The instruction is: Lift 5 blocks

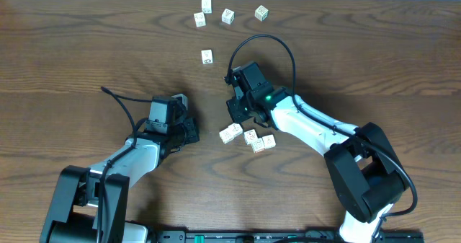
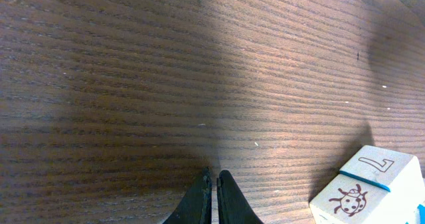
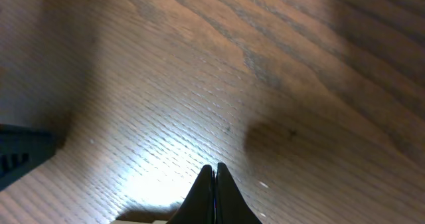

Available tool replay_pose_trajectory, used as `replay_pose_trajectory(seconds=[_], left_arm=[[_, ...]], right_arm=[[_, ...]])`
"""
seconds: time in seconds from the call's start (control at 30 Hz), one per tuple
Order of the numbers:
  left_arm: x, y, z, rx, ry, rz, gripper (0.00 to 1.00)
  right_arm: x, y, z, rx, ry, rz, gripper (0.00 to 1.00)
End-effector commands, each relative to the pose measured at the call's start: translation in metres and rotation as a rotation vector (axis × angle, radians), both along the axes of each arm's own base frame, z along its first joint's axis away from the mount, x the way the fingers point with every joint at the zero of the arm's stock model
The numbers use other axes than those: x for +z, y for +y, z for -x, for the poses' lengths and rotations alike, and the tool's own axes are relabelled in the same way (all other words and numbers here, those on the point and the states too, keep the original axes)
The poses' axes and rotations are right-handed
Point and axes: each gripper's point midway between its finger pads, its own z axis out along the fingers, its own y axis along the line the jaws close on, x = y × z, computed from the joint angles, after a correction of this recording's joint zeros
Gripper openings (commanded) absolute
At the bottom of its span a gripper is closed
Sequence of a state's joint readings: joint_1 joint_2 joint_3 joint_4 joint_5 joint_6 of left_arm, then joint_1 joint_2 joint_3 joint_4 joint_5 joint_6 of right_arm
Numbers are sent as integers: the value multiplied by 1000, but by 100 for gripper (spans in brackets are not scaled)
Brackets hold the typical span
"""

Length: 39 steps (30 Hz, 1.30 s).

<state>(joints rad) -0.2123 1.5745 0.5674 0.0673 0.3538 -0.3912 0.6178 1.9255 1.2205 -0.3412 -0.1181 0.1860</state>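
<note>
Since neither gripper holds anything, no lift under way. Left gripper (image 2: 214, 177) clenched, empty, low over table (image 2: 133, 64); right gripper (image 3: 214, 169) likewise. Blocks (image 1: 250, 136): five bunched between grippers, within either's reach, likely first picks; five more scattered at far edge. Ladybird block (image 2: 368, 187) near left gripper. Jaws need opening first.

You probably look at a robot lab bench: a wood-grain table (image 1: 72, 48) with the left arm (image 1: 133, 156) and right arm (image 1: 310, 124) mounted on it.
</note>
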Motion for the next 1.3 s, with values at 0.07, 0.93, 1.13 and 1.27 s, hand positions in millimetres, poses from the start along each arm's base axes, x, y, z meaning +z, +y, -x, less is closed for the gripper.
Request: replay_pose_trajectory(seconds=[0.07,0.93,1.13,1.27], left_arm=[[-8,9,5,9,23,-42,8],[-8,9,5,10,23,-42,7],[-8,9,5,10,23,-42,7],[-8,9,5,10,23,-42,7]], right_arm=[[1,14,9,49,26,-28,1],[-10,9,25,-293,144,-13,1],[-14,2,32,-382,201,-6,1],[-15,2,33,-436,223,-22,1]])
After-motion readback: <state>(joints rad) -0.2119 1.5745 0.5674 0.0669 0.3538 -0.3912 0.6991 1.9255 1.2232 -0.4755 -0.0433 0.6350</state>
